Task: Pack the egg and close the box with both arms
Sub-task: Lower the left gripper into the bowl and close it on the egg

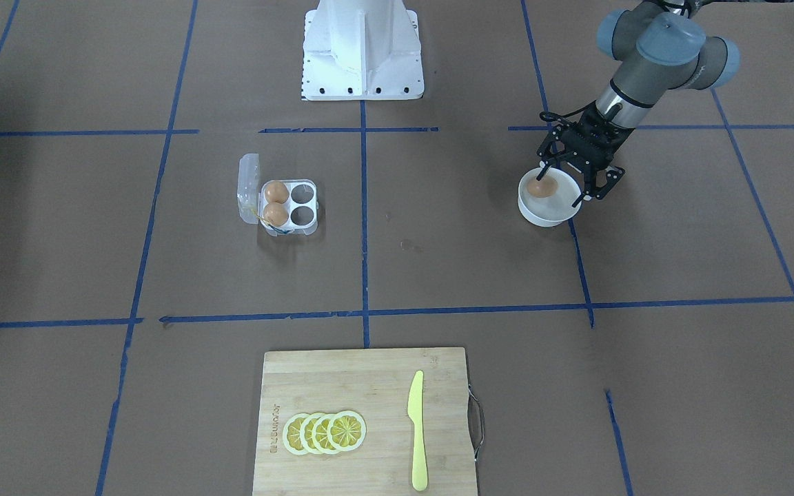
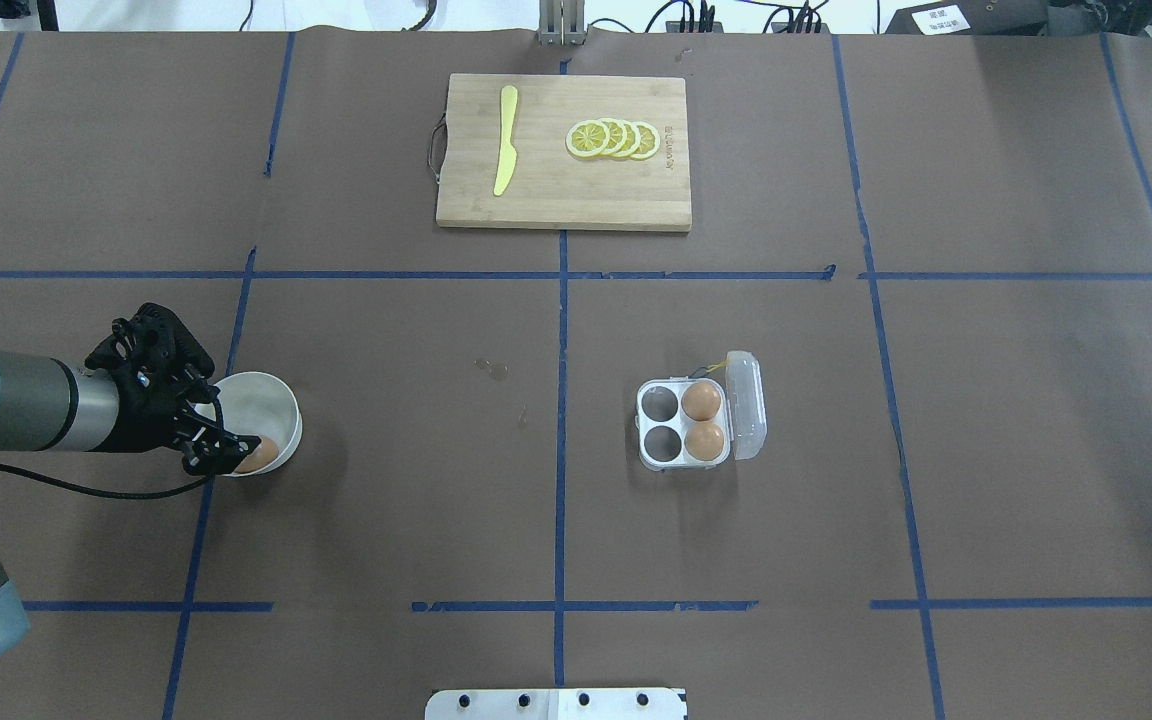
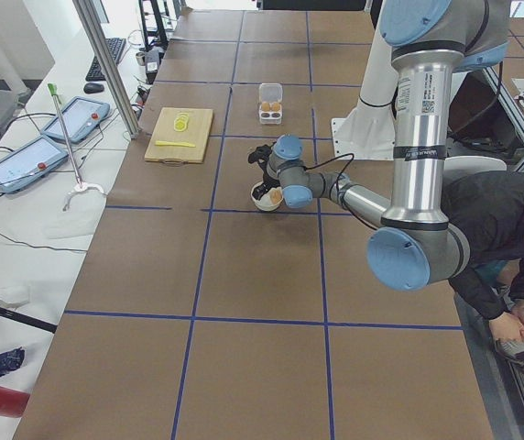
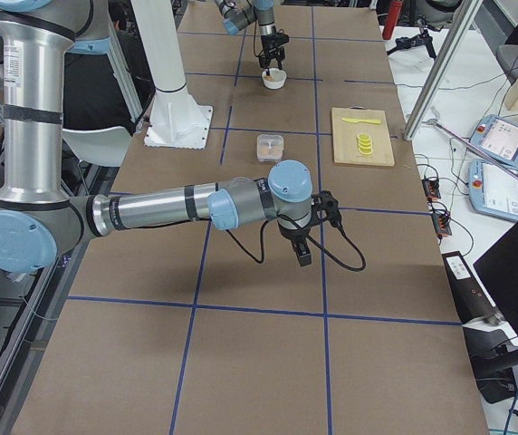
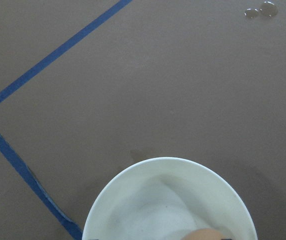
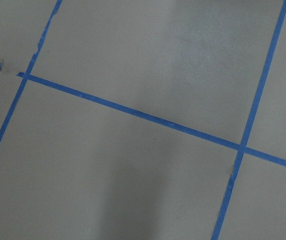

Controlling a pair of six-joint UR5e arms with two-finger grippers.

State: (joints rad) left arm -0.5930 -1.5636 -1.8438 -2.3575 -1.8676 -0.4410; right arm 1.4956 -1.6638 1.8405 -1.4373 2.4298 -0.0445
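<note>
From the front, the left gripper (image 1: pixel 562 189) is hanging in the white bowl (image 1: pixel 545 217), fingers spread wider than the egg (image 1: pixel 543 186) between them; overhead, the box (image 2: pixel 660 421) is lying open well apart, holding two other eggs (image 2: pixel 702 401); from the right side, the right gripper (image 4: pixel 302 256) is hovering over bare table, its opening impossible to tell.

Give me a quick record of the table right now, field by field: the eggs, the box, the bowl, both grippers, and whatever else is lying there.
egg to pack: one egg lying in the white bowl
box: clear box, lid open; two eggs in the cells beside the lid, other two cells empty
left gripper: left gripper reaching into the bowl at the egg; grip unclear
right gripper: right gripper over brown table paper, apart from the box; open or shut unclear
other: cutting board with yellow knife and lemon slices
</note>
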